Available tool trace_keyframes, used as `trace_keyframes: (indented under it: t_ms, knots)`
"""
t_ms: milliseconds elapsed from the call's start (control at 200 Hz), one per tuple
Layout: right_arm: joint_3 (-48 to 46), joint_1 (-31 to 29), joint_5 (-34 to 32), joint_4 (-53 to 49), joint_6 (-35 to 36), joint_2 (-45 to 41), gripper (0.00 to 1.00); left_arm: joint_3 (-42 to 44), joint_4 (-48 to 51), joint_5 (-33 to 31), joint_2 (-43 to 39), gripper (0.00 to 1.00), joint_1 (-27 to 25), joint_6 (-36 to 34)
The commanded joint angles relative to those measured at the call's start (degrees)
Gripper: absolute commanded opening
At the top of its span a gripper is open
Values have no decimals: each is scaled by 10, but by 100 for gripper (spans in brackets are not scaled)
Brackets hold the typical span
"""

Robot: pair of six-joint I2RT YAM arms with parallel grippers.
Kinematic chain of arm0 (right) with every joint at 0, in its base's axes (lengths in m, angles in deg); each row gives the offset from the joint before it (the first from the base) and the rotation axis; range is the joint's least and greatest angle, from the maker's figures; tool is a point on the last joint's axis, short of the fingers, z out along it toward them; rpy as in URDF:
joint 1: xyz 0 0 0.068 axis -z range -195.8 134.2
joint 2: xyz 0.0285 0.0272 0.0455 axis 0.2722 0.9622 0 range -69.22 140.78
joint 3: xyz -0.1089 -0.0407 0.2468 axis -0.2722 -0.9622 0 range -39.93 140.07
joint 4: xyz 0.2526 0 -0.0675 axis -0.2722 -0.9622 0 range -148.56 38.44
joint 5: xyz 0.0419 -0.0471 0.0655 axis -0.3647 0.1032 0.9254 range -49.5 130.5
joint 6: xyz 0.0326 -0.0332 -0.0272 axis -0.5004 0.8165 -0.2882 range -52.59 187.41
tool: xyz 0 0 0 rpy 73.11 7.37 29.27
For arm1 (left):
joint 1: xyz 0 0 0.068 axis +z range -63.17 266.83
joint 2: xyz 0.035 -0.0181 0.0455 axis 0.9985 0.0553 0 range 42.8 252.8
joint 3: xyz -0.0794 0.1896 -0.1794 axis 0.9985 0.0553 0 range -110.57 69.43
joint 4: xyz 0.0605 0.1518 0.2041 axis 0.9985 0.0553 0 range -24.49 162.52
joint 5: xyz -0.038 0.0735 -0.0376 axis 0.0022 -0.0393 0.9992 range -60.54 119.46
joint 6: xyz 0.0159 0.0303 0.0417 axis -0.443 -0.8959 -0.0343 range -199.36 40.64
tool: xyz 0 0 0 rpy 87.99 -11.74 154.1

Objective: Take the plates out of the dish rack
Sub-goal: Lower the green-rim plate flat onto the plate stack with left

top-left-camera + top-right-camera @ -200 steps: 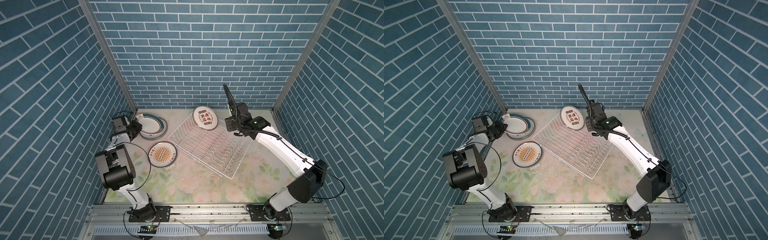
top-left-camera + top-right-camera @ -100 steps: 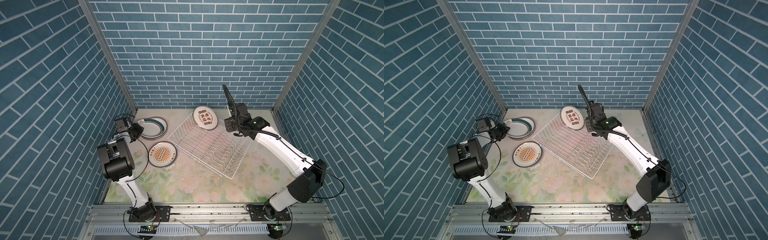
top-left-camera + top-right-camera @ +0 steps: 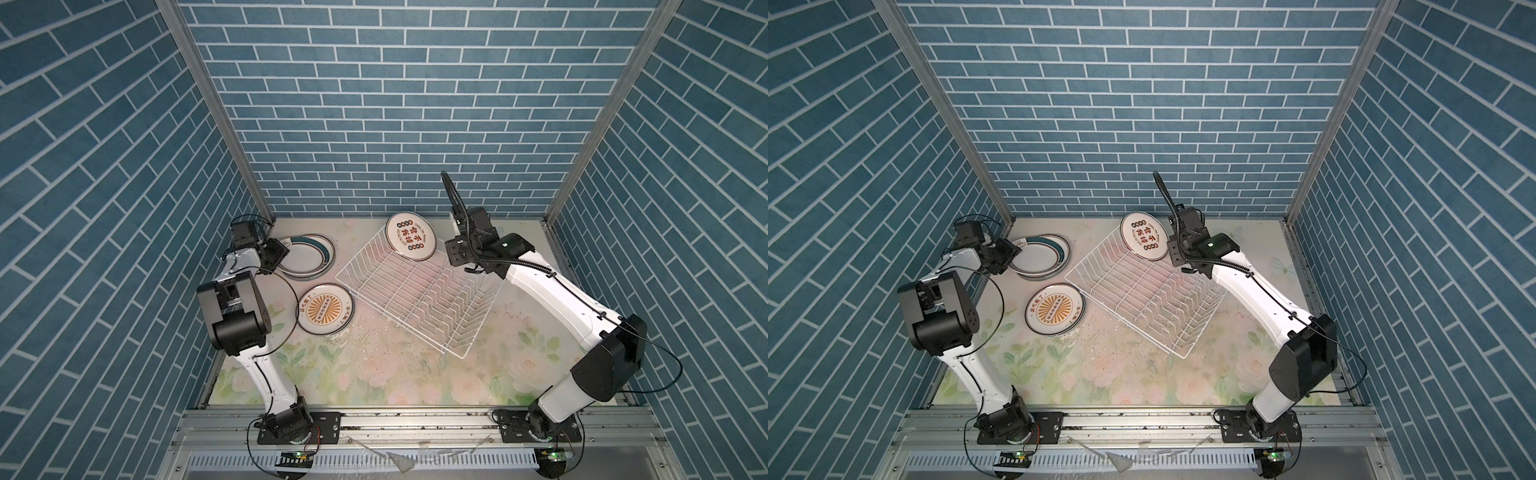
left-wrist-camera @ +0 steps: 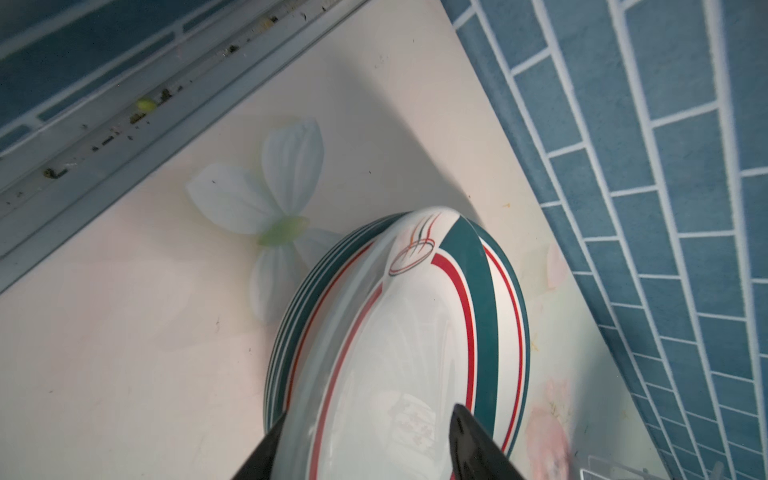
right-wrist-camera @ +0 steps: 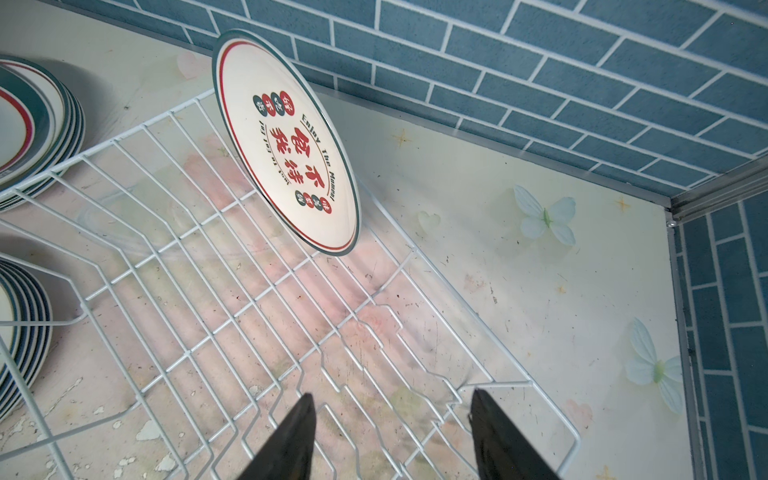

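The white wire dish rack [image 3: 415, 291] [image 3: 1142, 299] [image 5: 249, 291] sits at an angle mid-table. One plate [image 3: 410, 242] [image 3: 1144, 242] [image 5: 286, 145] with red characters stands tilted in its far corner. A stack of green-and-red-rimmed plates [image 3: 309, 259] [image 3: 1042, 257] [image 4: 415, 332] lies at the back left. My left gripper [image 3: 276, 253] [image 3: 1005, 255] [image 4: 372, 411] is open at the stack's left edge, its fingers either side of the top plate's rim. My right gripper [image 3: 455, 253] [image 3: 1177, 251] [image 5: 392, 403] hangs open over the rack's right corner, holding nothing.
A second stack topped by an orange sunburst plate [image 3: 325, 308] [image 3: 1054, 315] lies left of the rack, in front of the first stack. Blue brick walls close in the back and both sides. The floral table top [image 3: 374, 374] has bare room in front.
My left gripper has opened, and the green-rimmed plate it held now rests tilted on the back-left stack. The right arm has barely moved.
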Motion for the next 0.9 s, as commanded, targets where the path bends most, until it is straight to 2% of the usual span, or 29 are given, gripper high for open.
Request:
trace_keyframes:
  t_ms: [0, 165, 425, 745, 760, 775, 790, 895]
  knots:
    - [-11, 2, 7, 2, 21, 5, 60, -32, 84, -18, 34, 60, -12, -35]
    - [-17, 2, 8, 5, 22, -1, 60, -47, 106, -37, 47, 61, -18, -38]
    - [-16, 1, 16, 6, 24, 7, 61, -70, 139, -64, 52, 68, -29, -61]
    - [-13, 1, 22, 3, 27, 20, 61, -52, 144, -112, 9, 73, -30, -64]
    - [-13, 1, 23, 3, 27, 20, 61, -50, 144, -114, 6, 74, -31, -64]
    - [-12, 2, 23, 2, 28, 21, 61, -47, 142, -115, 3, 89, -30, -65]
    - [-12, 2, 24, 3, 29, 22, 61, -45, 140, -116, 0, 98, -30, -65]
    - [-9, 2, 27, 2, 31, 29, 61, -33, 134, -131, -21, 99, -29, -65]
